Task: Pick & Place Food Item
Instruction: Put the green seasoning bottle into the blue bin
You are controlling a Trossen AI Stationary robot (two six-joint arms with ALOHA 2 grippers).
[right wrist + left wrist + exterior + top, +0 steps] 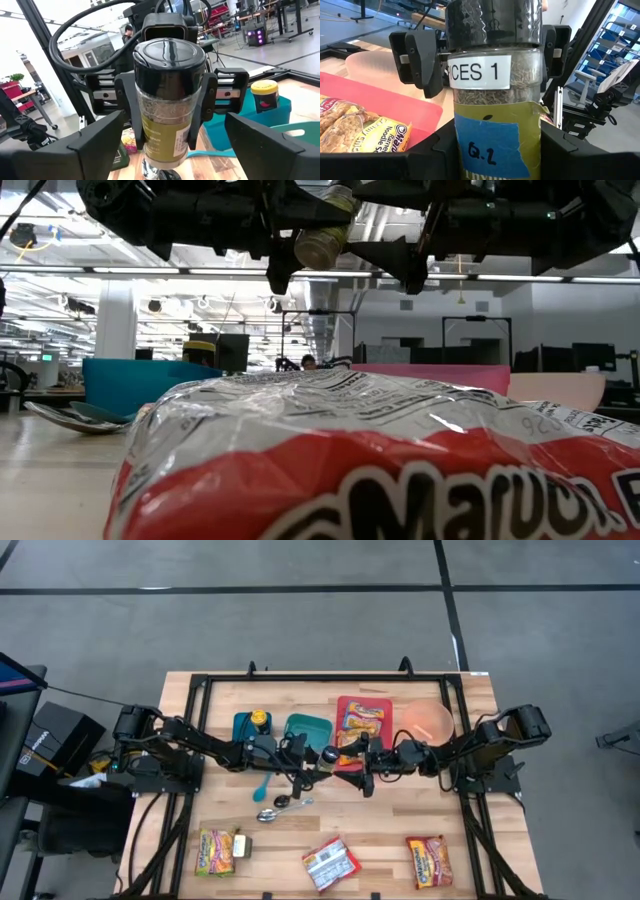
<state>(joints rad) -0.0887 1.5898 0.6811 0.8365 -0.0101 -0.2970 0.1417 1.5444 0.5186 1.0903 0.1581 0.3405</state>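
High view: both arms reach in from the table's sides and meet above its middle, where the left gripper (pixel 318 762) holds a spice jar (pixel 329 754) clear of the wood. Left wrist view shows that jar (pixel 492 100) clamped between the left fingers (pixel 417 62), its black cap pointing up, a white label across the glass and blue tape lower down. Right wrist view looks at the jar side-on, the left gripper's pads (pixel 125 97) pressed on both sides, while the right gripper (pixel 172 150) stands spread wide on either side of the jar without touching it. Low view shows the jar (pixel 322 240) held roughly upright in the air, well above the tabletop. Behind the grippers sit a teal bin (pixel 308 727), a smaller bin with a yellow-capped jar (pixel 259 719), a red tray (pixel 363 720) holding noodle packs, and a pink bowl (pixel 428 720). A spoon (pixel 270 813) lies just in front of the left gripper. Three noodle packs (pixel 331 863) lie along the near edge.
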